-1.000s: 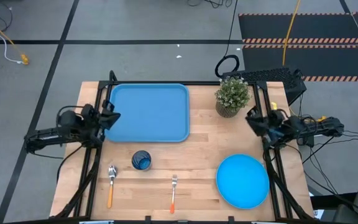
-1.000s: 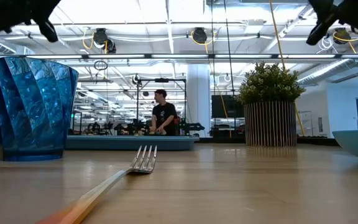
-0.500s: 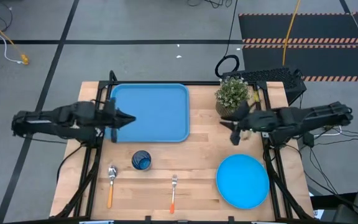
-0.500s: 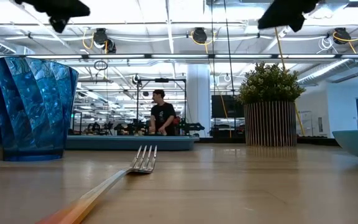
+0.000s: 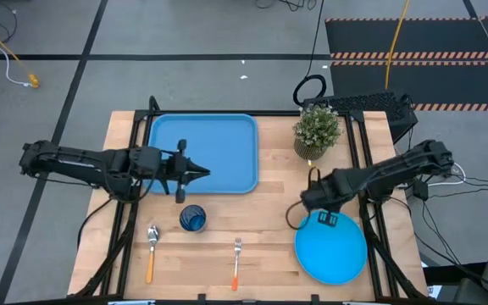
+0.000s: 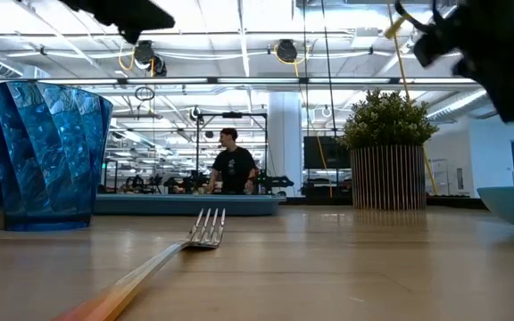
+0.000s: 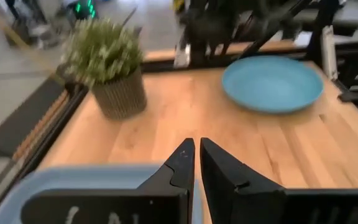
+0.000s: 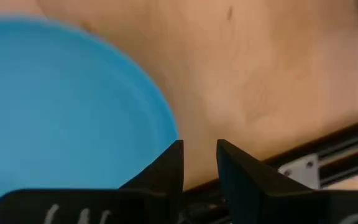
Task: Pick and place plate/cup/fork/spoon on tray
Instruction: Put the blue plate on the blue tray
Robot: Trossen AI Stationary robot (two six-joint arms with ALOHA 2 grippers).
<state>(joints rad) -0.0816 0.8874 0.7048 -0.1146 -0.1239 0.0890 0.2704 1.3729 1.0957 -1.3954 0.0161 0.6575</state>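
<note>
The round blue plate (image 5: 331,246) lies at the table's near right. The dark-blue cup (image 5: 192,219) stands upright near the middle left, and also shows in the low view (image 6: 48,152). The spoon (image 5: 152,251) and the fork (image 5: 236,262) lie flat by the near edge. The light-blue tray (image 5: 203,152) rests at the far left. My left gripper (image 5: 203,174) is shut and empty above the middle of the tray's near part, just far of the cup. My right gripper (image 5: 331,197) points down above the plate's far-left rim (image 8: 160,118), its fingers a narrow gap apart, touching nothing.
A potted plant (image 5: 316,131) stands at the far right, behind my right arm. Bare wood lies between the tray and the plate (image 5: 278,178). The black table frame (image 8: 328,155) shows past my right gripper. A person (image 6: 234,165) sits far off in the room.
Both arms have reached in from the table's sides. My left gripper has gone toward the table's right edge, over the middle of the tray's near part. My right gripper has gone toward the left and near edges, tipped downward and come down over the plate's rim.
</note>
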